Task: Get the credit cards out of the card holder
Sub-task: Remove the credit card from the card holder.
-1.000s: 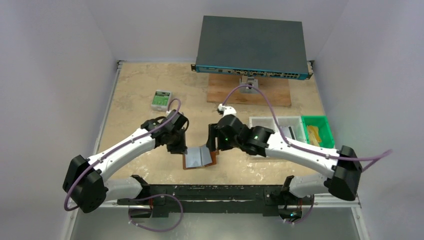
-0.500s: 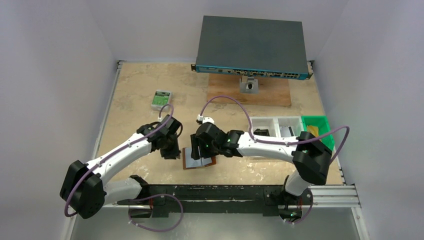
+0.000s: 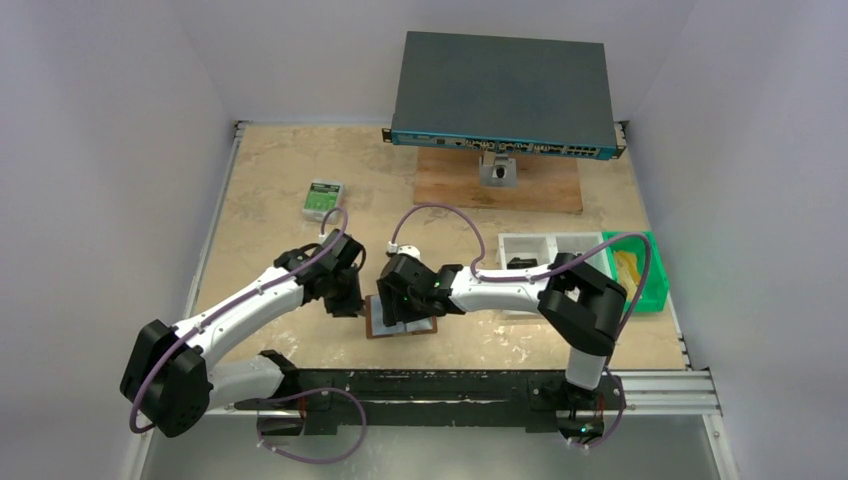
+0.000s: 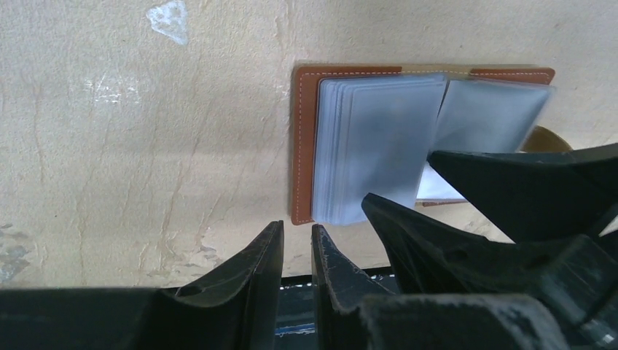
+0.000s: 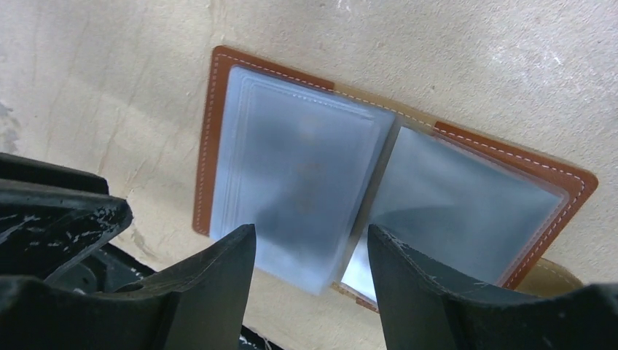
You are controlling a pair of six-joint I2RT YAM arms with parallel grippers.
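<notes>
The card holder (image 5: 306, 168) is lying open on the table (image 3: 280, 180), near its front edge, clear sleeves facing up; the right gripper (image 5: 312, 232) is hovering over it with its 2 fingers spread apart; the left gripper (image 4: 295, 230) is sitting just beside its left edge, fingers almost together, gripping nothing.

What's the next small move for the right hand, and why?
Probably lower the right hand and close on the near edge of the thicker sleeve stack. The card holder lies open flat on the table. The right hand's open fingers straddle that edge with nothing gripped. The left hand sits off the holder's corner, not pinning it.
</notes>
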